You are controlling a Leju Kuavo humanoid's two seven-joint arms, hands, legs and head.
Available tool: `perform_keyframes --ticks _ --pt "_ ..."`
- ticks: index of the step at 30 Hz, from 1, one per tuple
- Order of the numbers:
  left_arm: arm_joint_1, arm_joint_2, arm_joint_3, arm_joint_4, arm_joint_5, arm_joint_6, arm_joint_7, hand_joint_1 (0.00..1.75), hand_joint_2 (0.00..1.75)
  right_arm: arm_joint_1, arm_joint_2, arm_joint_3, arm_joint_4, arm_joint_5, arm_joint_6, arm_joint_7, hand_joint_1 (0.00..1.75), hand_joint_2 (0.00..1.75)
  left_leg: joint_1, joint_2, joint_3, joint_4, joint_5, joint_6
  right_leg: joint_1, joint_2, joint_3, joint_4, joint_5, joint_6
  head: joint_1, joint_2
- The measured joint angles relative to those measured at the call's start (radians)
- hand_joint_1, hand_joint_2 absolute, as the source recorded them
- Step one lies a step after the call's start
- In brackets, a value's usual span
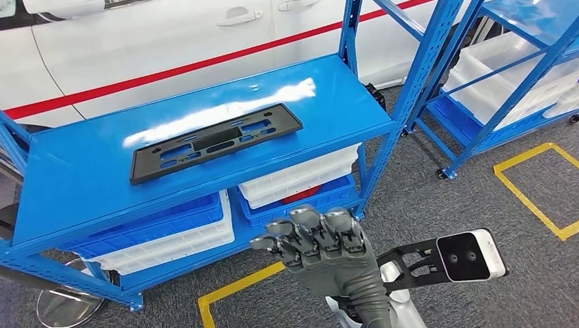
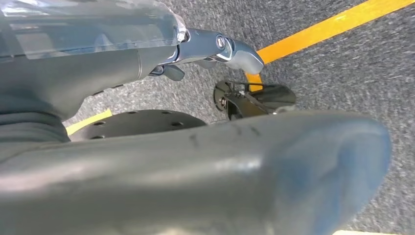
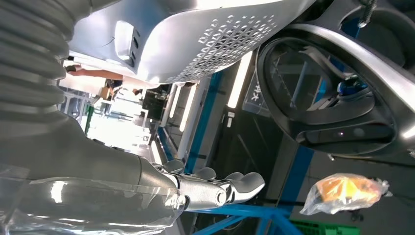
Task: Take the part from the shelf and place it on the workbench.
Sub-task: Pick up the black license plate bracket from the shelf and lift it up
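One hand counts for you: right hand (image 1: 319, 239), empty with fingers loosely apart, hangs short of the shelf (image 1: 82, 178); part (image 1: 215, 141) lies flat beyond and left of fingertips, long axis crosswise.

Blue shelf (image 1: 82, 171) up front, and flat on its glossy top board lies the black part (image 1: 215, 141), a long slotted plate sitting slantwise near the middle, nothing touching it. Down on the lower level, a white bin (image 1: 300, 176) is stacked on a blue bin (image 1: 311, 199) toward the right, and a blue bin over a white bin (image 1: 174, 246) toward the left. All of it stands on grey floor (image 1: 437, 205) marked with yellow tape (image 1: 235, 287), and a second blue rack (image 1: 519, 61) with white trays (image 1: 498, 82) stands off to the right.
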Motion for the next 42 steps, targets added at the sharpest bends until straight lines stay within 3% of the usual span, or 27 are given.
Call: perform_keyframes --ticks 1,2,4,5,6,11,13,15,16,17,18,20,21,23,25,27,29,31,32,33,34,35,37,38,39,42 --pt "0.0 0.001 -0.002 0.0 -0.002 0.0 0.002 0.0 0.0 0.002 0.0 0.0 0.0 0.001 -0.002 0.0 0.0 0.0 0.003 0.0 0.001 -0.009 0.019 -0.003 -0.001 0.001 0.003 0.001 -0.003 0.002 0.0 0.0" --pt "0.0 0.001 -0.003 0.0 -0.003 0.0 0.004 0.0 0.0 0.003 0.0 0.0 0.0 0.002 -0.004 0.0 0.0 0.0 0.006 0.001 0.022 -0.056 0.054 -0.006 -0.002 0.001 0.007 0.002 -0.006 0.005 0.0 0.0" --pt "-0.001 0.003 -0.004 0.0 -0.003 0.0 0.006 0.0 0.0 0.003 0.0 0.0 0.0 0.003 -0.006 0.0 0.0 0.0 0.01 0.004 0.086 -0.191 0.12 -0.006 -0.004 0.002 0.016 0.005 -0.014 0.013 0.0 0.0" --pt "-0.001 0.003 -0.005 0.0 -0.003 0.0 0.007 0.0 0.0 0.003 0.001 0.0 -0.001 0.003 -0.007 0.0 0.0 0.0 0.01 0.005 0.109 -0.238 0.132 -0.005 -0.002 0.002 0.018 0.007 -0.018 0.017 0.0 0.0" --pt "-0.002 0.003 -0.006 0.0 -0.003 0.0 0.008 0.0 0.0 0.003 0.001 0.0 -0.001 0.004 -0.008 0.0 0.0 0.0 0.009 0.005 0.121 -0.264 0.133 0.001 -0.001 0.002 0.017 0.009 -0.02 0.021 0.0 0.0" --pt "-0.001 0.003 -0.008 0.001 -0.001 0.002 0.013 0.0 0.0 0.001 0.003 0.0 -0.005 -0.001 -0.006 0.0 0.0 0.0 0.006 0.0 0.14 -0.284 0.115 0.041 -0.002 0.004 0.009 0.047 -0.026 0.048 0.003 0.0" --pt "-0.001 0.004 -0.008 0.001 0.0 0.003 0.014 0.0 0.0 -0.003 0.003 0.0 -0.005 -0.009 -0.006 0.001 0.0 0.0 0.006 -0.001 0.158 -0.287 0.106 0.051 -0.005 0.004 -0.043 0.14 -0.06 0.054 0.005 0.0" --pt "0.0 0.004 -0.008 0.001 0.002 0.005 0.015 0.0 0.0 -0.005 0.003 0.0 -0.004 -0.016 -0.006 0.002 0.0 0.0 0.004 -0.002 0.171 -0.287 0.092 0.055 -0.004 0.005 -0.134 0.27 -0.1 0.059 0.005 0.0" --pt "0.002 0.004 -0.008 0.001 0.003 0.006 0.015 0.0 0.0 -0.005 0.002 0.0 -0.002 -0.019 -0.006 0.002 0.0 0.0 0.003 -0.003 0.18 -0.287 0.084 0.055 -0.004 0.005 -0.171 0.31 -0.104 0.059 0.005 0.0" --pt "0.004 0.004 -0.008 0.001 0.004 0.006 0.016 0.0 0.0 -0.005 0.002 0.0 -0.001 -0.021 -0.006 0.003 0.0 0.0 0.002 -0.004 0.191 -0.287 0.075 0.054 -0.004 0.005 -0.189 0.312 -0.089 0.056 0.005 0.0" --pt "0.006 0.004 -0.008 0.001 0.005 0.007 0.016 0.0 0.0 -0.006 0.002 0.0 -0.001 -0.023 -0.005 0.003 0.0 0.0 0.001 -0.005 0.205 -0.287 0.065 0.053 -0.003 0.005 -0.187 0.278 -0.059 0.051 0.005 0.0" --pt "0.007 0.004 -0.008 0.001 0.006 0.007 0.015 0.0 0.0 -0.007 0.002 0.0 0.0 -0.025 -0.005 0.003 0.0 0.0 0.0 -0.007 0.235 -0.288 0.042 0.05 0.003 0.005 -0.151 0.147 0.032 0.036 0.006 0.0" --pt "0.006 0.004 -0.008 0.001 0.007 0.007 0.015 0.0 0.0 -0.008 0.002 0.0 0.001 -0.026 -0.005 0.003 0.0 0.0 -0.001 -0.008 0.245 -0.291 0.032 0.046 0.008 0.005 -0.134 0.089 0.061 0.03 0.006 0.0" --pt "0.006 0.003 -0.008 0.001 0.007 0.007 0.014 0.0 0.0 -0.009 0.002 0.0 0.002 -0.027 -0.004 0.002 0.0 0.0 -0.002 -0.008 0.263 -0.302 0.017 0.035 0.015 0.007 -0.117 0.031 0.081 0.021 0.005 0.0" --pt "0.004 0.003 -0.008 0.001 0.007 0.007 0.013 0.0 0.0 -0.011 0.003 0.0 0.003 -0.028 -0.001 0.002 0.0 0.0 -0.003 -0.007 0.282 -0.305 0.019 0.023 0.013 0.008 -0.097 0.017 0.062 0.012 0.005 0.0" --pt "0.002 0.003 -0.008 0.001 0.007 0.007 0.012 0.0 0.0 -0.013 0.003 -0.001 0.003 -0.029 0.003 0.001 0.0 0.0 -0.002 -0.006 0.261 -0.246 0.034 0.015 0.011 0.008 -0.062 0.004 0.044 0.0 0.003 0.0" --pt "0.002 0.003 -0.008 0.001 0.007 0.007 0.012 0.0 0.0 -0.014 0.003 0.0 0.004 -0.029 0.005 0.001 0.0 0.0 0.001 -0.004 0.188 -0.133 0.023 0.01 0.012 0.005 -0.026 -0.001 0.018 -0.007 0.002 0.0" --pt "0.01 0.003 -0.008 0.001 0.007 0.008 0.012 0.0 0.0 -0.013 0.003 0.0 0.005 -0.029 0.005 0.001 0.0 0.0 0.001 -0.002 0.1 -0.042 -0.045 0.007 0.013 0.005 0.011 -0.001 -0.011 -0.01 0.001 0.0" --pt "0.014 0.003 -0.008 0.001 0.008 0.007 0.011 0.0 0.0 -0.012 0.003 0.0 0.006 -0.029 0.005 0.002 0.0 0.0 0.001 -0.002 0.062 -0.025 -0.085 0.005 0.013 0.007 0.035 -0.001 -0.028 -0.01 0.001 0.0" --pt "0.017 0.004 -0.008 0.001 0.008 0.005 0.011 0.0 0.0 -0.012 0.003 0.0 0.006 -0.029 0.005 0.002 0.0 0.0 0.001 -0.001 0.038 -0.036 -0.107 0.004 0.012 0.01 0.059 0.0 -0.045 -0.008 0.001 0.0" --pt "0.018 0.004 -0.008 0.001 0.01 0.002 0.009 0.0 0.0 -0.012 0.003 0.0 0.006 -0.029 0.005 0.002 0.0 0.0 0.002 -0.001 0.023 -0.067 -0.097 0.004 0.011 0.012 0.085 0.001 -0.065 -0.006 0.001 0.0" --pt "0.021 0.004 -0.008 0.001 0.011 -0.001 0.007 0.0 0.0 -0.011 0.003 0.0 0.006 -0.029 0.006 0.003 0.0 0.0 0.001 -0.001 0.013 -0.115 -0.037 0.006 0.01 0.014 0.11 0.002 -0.086 -0.003 0.001 0.0" --pt "0.025 0.006 -0.008 0.002 0.014 -0.012 -0.002 0.0 0.0 -0.008 0.003 0.0 0.009 -0.029 0.007 0.003 0.0 0.0 -0.002 0.001 -0.002 -0.2 0.137 0.014 0.012 0.019 0.147 0.014 -0.13 0.007 0.002 0.0" --pt "0.026 0.007 -0.008 0.003 0.016 -0.019 -0.006 0.0 0.0 -0.007 0.003 0.0 0.011 -0.029 0.007 0.003 0.0 0.0 -0.005 0.001 -0.006 -0.218 0.197 0.019 0.012 0.021 0.156 0.02 -0.148 0.013 0.003 0.0" --pt "0.024 0.008 -0.008 0.003 0.017 -0.027 -0.01 0.0 0.0 -0.007 0.003 0.0 0.011 -0.03 0.008 0.003 0.0 0.0 -0.01 0.001 -0.01 -0.22 0.218 0.024 0.011 0.024 0.162 0.026 -0.162 0.021 0.003 0.0" --pt "0.012 0.008 -0.007 0.003 0.02 -0.042 -0.02 0.0 0.0 -0.013 0.005 0.0 0.007 -0.032 0.01 0.003 0.0 0.0 -0.011 -0.001 0.002 -0.224 0.203 0.04 0.003 0.021 0.164 0.04 -0.192 0.04 0.004 0.0"
